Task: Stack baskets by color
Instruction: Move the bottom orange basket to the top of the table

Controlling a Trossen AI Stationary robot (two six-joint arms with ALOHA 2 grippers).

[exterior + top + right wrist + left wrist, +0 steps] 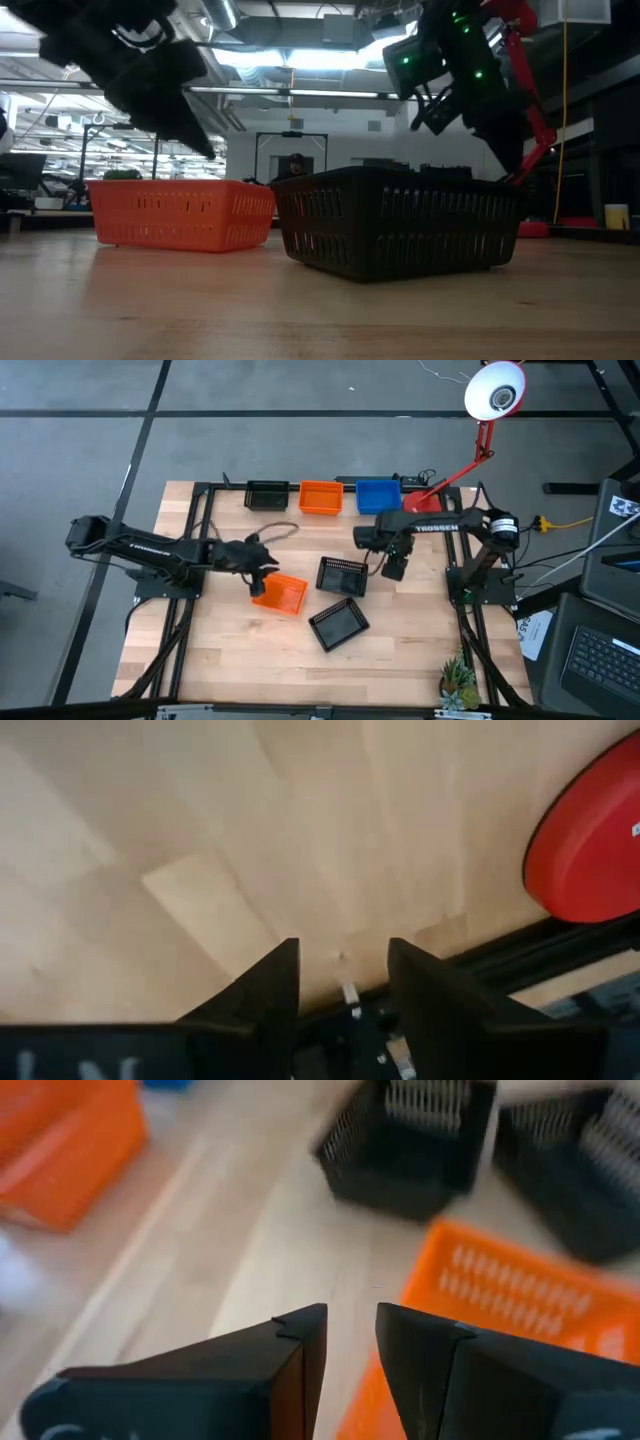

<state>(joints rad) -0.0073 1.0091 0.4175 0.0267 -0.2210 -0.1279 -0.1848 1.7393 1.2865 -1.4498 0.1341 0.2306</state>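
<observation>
Small shallow slotted baskets on the wooden table (220, 660): black basket (266, 494), orange basket (320, 497) and blue basket (378, 495) in a row along the far edge. Mid-table, two more black ones — one (341, 575) just beyond the other, tilted one (339, 624) — and a loose orange basket (279, 594) to their left. Left gripper (262, 572) just above that orange basket's rim, fingers parted, empty. Right gripper (394, 570) beside the nearer-centre black basket — open, holding nothing. Red lamp base (422, 501) by the blue basket.
</observation>
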